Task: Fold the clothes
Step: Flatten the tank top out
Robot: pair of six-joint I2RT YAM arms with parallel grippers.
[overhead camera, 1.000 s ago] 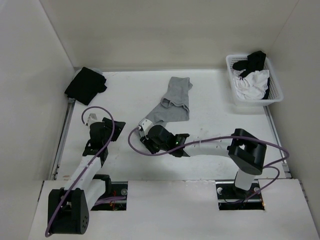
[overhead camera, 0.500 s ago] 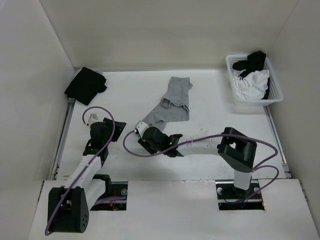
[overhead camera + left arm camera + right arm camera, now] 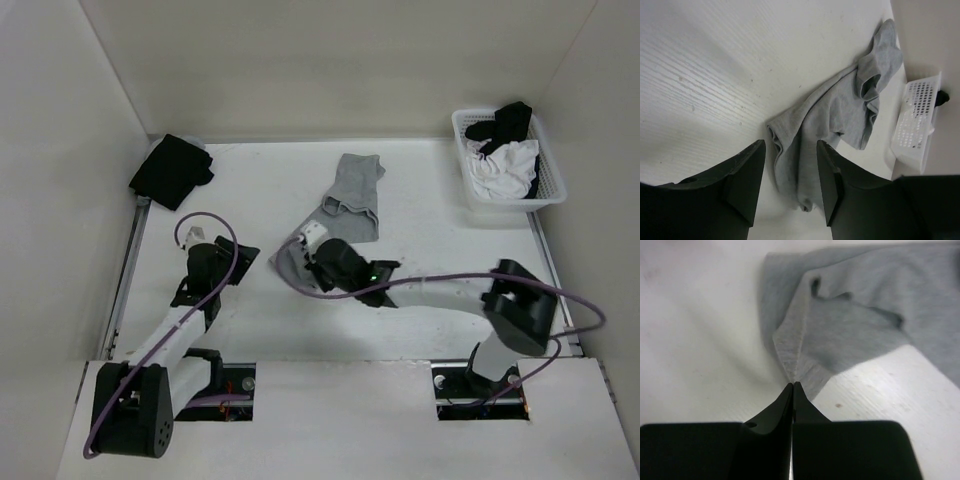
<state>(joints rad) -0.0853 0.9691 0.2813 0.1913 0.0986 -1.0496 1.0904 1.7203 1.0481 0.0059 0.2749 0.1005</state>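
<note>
the right gripper pinches a near corner of the grey shorts; pull slowly so the thin fabric does not slip. the left gripper hangs spread, free to help.

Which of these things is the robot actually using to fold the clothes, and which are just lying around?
Part of the job: grey garment; right gripper, pinching its edge; left gripper, open nearby.
Just lying about: black cloth bundle; basket; white garment inside it.
</note>
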